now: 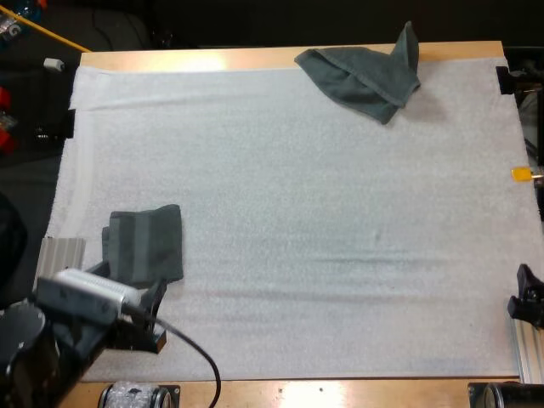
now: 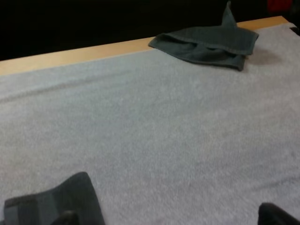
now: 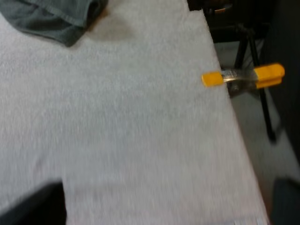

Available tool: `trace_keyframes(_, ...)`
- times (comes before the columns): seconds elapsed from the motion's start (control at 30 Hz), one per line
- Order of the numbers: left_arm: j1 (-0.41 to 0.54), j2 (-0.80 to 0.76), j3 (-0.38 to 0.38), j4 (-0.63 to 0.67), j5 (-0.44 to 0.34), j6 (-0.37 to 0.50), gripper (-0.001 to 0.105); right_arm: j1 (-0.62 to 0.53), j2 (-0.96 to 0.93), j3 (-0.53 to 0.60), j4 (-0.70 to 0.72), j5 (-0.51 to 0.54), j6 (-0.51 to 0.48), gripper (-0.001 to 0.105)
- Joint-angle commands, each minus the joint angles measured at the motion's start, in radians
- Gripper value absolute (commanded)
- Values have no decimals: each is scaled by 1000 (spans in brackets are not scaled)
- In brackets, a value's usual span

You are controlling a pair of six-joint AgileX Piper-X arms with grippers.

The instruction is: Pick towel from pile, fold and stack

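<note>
A white mat covers the wooden table and carries two towels: one crumpled towel at the far edge, right of centre, and one folded towel at the near left. The left gripper is raised well above the table near the folded one with fingers apart and empty, and the right gripper, at the near right edge, is likewise spread and empty. The crumpled towel looks next: pinch its raised corner, not the bulk, and draw it onto open mat before folding
</note>
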Motion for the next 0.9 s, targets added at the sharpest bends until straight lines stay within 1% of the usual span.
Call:
trace_keyframes(0.0,-5,-15,-5,23,1,-11,72,-4,-3,-7,37,8,10,87)
trace_keyframes(0.07,-5,-45,-5,50,1,-11,72,-4,-3,-7,72,8,11,86)
trace_keyframes(0.2,-5,-92,-5,89,1,-6,72,-4,-25,-7,82,4,11,86)
trace_keyframes(0.37,-5,-163,-5,120,1,37,71,-4,-104,-7,78,-81,6,86)
trace_keyframes(0.47,-5,-212,-5,120,1,77,71,-4,-172,-7,73,-99,-8,86)
trace_keyframes(0.63,-5,-301,-6,120,1,116,71,-4,-277,-7,73,-99,-11,86)
trace_keyframes(0.73,-5,-353,-7,120,1,119,71,-4,-343,-8,73,-99,-8,86)
trace_keyframes(0.87,-5,-418,-8,127,1,119,71,-4,-417,-8,73,-99,19,86)
